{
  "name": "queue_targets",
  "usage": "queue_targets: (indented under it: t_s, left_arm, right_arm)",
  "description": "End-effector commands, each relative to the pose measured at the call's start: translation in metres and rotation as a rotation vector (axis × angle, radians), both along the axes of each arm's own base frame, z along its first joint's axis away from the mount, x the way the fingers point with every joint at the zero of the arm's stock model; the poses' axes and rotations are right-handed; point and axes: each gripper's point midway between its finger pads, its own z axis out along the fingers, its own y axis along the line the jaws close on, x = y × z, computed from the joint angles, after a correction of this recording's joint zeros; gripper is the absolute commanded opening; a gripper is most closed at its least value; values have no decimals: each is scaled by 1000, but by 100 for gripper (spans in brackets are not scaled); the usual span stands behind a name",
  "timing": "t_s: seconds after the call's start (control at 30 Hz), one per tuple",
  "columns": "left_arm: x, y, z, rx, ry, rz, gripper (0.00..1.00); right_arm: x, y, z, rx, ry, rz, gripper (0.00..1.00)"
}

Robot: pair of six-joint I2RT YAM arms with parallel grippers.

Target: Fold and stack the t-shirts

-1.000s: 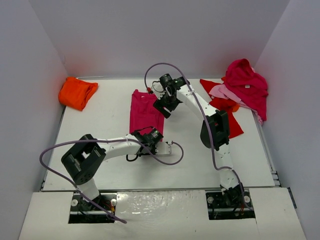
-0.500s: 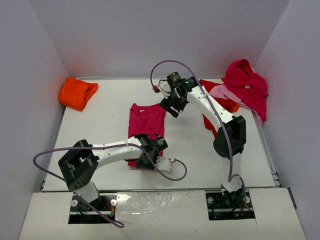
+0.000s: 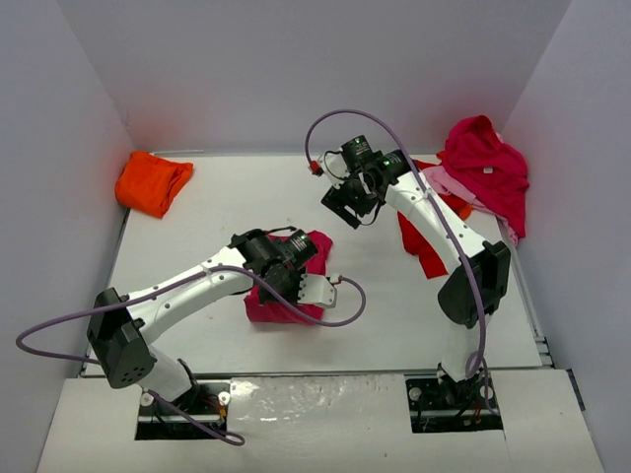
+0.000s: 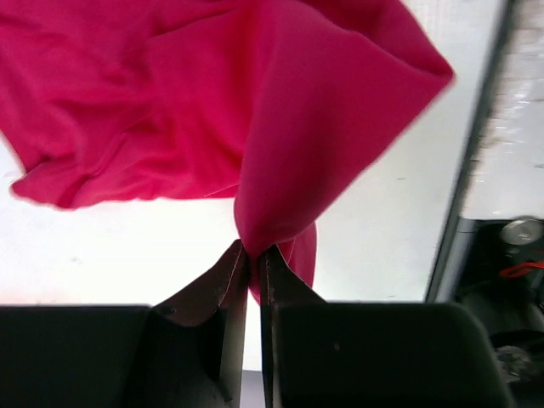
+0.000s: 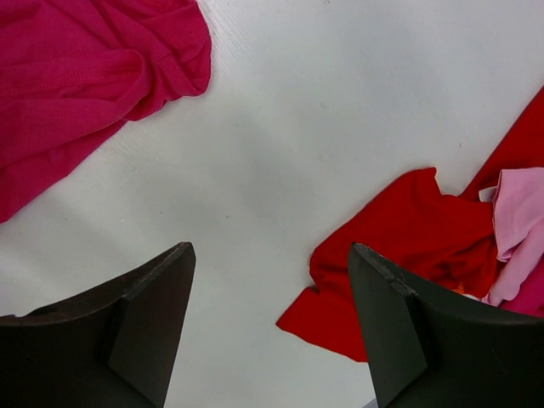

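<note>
Lower centre of the top view: the left claw (image 4: pixel 253 251) is clenched on a pinch of the magenta t-shirt (image 3: pixel 281 310), whose cloth hangs in a cone from its tips. A second ago this shirt lay flat as a long strip further up the worktop (image 3: pixel 197 246). It now sits nearer and bunched, with the gripped edge carried up and over the rest, so a fold in half looks to be under way but not yet laid down.

Beyond it, the right claw (image 5: pixel 269 255) stands released and empty, having drawn back toward the upper right, over bare worktop beside the red t-shirt (image 5: pixel 399 229).

Farther off, a crimson t-shirt (image 3: pixel 488 168) and a light pink t-shirt (image 3: pixel 439 180) sit heaped at upper right, unfolded. The orange t-shirt (image 3: pixel 153 182) lies at upper left.
</note>
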Motion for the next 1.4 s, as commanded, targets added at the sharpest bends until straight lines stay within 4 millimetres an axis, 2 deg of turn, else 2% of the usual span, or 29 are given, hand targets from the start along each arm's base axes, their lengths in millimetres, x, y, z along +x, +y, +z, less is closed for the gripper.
queue_targets:
  t_s: [0.0,0.1,0.13,0.2,0.33,0.47,0.67,0.77,0.97,1.07,1.1,1.13,1.17,1.27,1.37]
  left_arm:
    - [61,-5,37,-58,-219,33,0]
    - [92,-5,47,-29,-292,41,0]
    - [94,-6,43,-16,-287,26,0]
    - [109,-10,57,-36,-330,36,0]
    - [119,-14,70,-55,-363,31,0]
    - [138,-14,70,-41,-395,37,0]
    - [170,-26,85,-105,-459,61,0]
    - [185,-30,79,-108,-464,66,0]
    - [220,-45,48,-86,-478,85,0]
    - [245,-42,32,-66,-486,140,1]
    - [260,-40,27,-66,-513,191,19]
    - [269,-42,29,-88,-540,219,82]
    - [275,-40,28,-103,-552,245,97]
    - [296,-25,39,-153,-612,383,96]
    - [320,6,66,-187,-737,616,96]
  right_arm:
    - [-6,-7,36,35,-91,-12,70]
    - [-6,-9,40,33,-103,-18,70]
    - [-6,-9,40,34,-104,-18,70]
    - [-7,-10,40,31,-104,-20,70]
    - [-8,-11,39,32,-107,-19,70]
    - [-6,-10,41,40,-111,-23,70]
    - [0,-22,49,47,-136,-60,70]
    - [4,-28,51,60,-141,-86,70]
    - [9,-42,53,61,-154,-130,70]
    - [14,-51,53,63,-162,-163,70]
    - [14,-53,55,66,-166,-171,70]
    - [16,-57,56,69,-170,-182,70]
    - [17,-58,58,72,-176,-184,70]
    - [18,-63,63,77,-191,-194,70]
    - [22,-75,67,50,-220,-242,70]
